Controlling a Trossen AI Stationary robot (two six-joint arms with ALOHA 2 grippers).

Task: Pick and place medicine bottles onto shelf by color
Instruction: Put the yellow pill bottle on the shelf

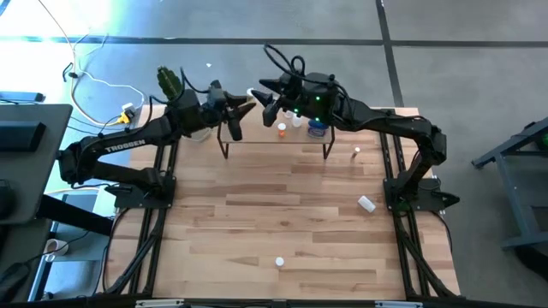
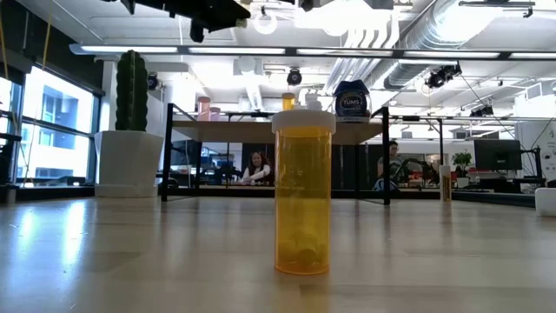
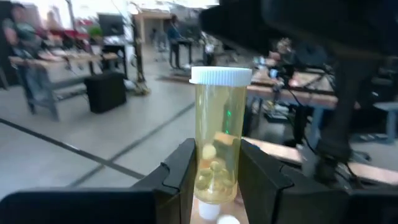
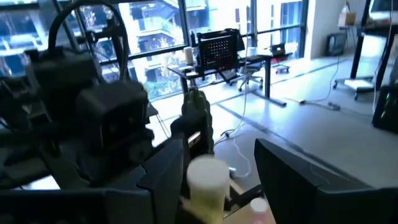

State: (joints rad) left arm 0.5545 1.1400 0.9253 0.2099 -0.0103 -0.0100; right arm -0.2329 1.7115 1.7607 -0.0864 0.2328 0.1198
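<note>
Left pincer: above the shelf's left end, fingers clamped on a clear yellow bottle, white cap up, pills visible inside; bottle upright between the fingers.

Right pincer: close beside the left one over the shelf's left half, fingers parted either side of a white-capped bottle; contact with it cannot be told.

On shelf: orange bottle, white bottle, squat blue bottle, all just right of both pincers.

On worktop: orange bottle standing upright at front centre; small white-capped bottle right of shelf; white bottle lying near right edge.

Cactus pot: left of shelf.
</note>
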